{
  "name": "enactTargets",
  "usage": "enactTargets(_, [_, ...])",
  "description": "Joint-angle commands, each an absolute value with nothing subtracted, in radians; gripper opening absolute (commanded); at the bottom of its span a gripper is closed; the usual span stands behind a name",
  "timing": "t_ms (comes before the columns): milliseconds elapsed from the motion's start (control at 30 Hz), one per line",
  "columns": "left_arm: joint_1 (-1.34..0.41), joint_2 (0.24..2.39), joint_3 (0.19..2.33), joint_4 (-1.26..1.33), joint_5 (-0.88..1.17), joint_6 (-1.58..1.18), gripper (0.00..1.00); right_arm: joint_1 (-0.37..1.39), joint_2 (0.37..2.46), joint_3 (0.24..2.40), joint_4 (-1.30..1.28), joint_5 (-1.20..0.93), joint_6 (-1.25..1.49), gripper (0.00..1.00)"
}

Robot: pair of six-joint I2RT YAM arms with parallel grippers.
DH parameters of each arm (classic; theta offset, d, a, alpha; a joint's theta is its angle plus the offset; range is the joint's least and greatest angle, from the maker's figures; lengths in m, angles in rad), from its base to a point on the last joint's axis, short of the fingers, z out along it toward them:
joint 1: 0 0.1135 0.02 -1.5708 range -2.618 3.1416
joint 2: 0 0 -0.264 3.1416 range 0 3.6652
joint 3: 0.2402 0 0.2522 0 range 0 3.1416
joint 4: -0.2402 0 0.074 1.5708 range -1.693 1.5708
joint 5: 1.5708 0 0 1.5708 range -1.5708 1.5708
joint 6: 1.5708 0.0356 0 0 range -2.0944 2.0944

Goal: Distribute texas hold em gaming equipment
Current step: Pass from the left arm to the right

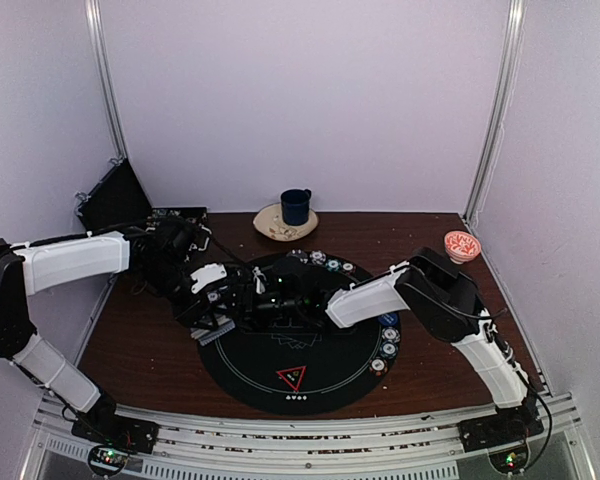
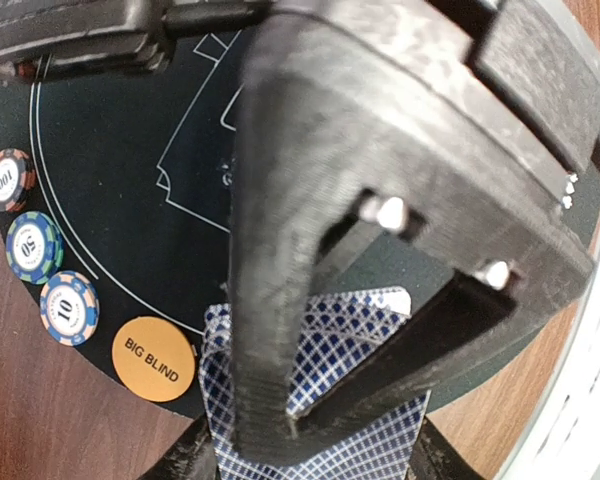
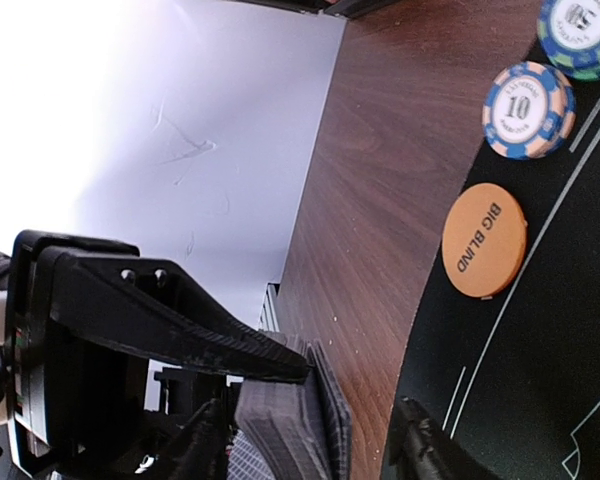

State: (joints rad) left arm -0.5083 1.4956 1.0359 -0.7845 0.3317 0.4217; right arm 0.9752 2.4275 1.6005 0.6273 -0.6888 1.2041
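Close to the near edge of the counter [image 1: 150,345], the red triangle marker [image 1: 291,378] lies on the round black mat [image 1: 242,372]. Further in, over the mat's left side, our left pincer [image 1: 220,318] is squeezed on the pack of cards [image 2: 375,445]. Our right pincer [image 3: 355,395] stands half apart around the pack's edge. We cannot tell if it has a card. If it bites too deep, many cards may slide out and spill. Beyond, chips [image 1: 318,258] line the mat's far rim.
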Motion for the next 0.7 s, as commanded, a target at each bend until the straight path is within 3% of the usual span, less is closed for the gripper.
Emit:
enactTargets(0, [-0.523,1.465,1.027,-0.755,0.344,0.43,0.29,0.971,2.44,1.631,0.665,-0.753,1.224,0.5])
enactTargets(167, [-0.532,1.465,1.026,-0.753,0.33,0.434,0.29,0.972,2.435,1.628,0.679,-0.794,1.241,0.39])
enactTargets(467, [-0.542,1.466,1.021,-0.735,0.309,0.435,0.32,0.972,2.422,1.594,0.706,-0.83,1.28,0.07])
enactTargets(533, [-0.546,1.472,1.021,-0.732,0.308,0.433,0.41,0.974,2.422,1.586,0.727,-0.835,1.289,0.0])
enactTargets(600, [-0.547,1.473,1.022,-0.734,0.315,0.432,0.54,0.973,2.42,1.582,0.736,-0.837,1.296,0.0])
enactTargets(667, [-0.548,1.469,1.023,-0.735,0.321,0.432,0.75,0.971,2.408,1.575,0.745,-0.841,1.301,0.0])
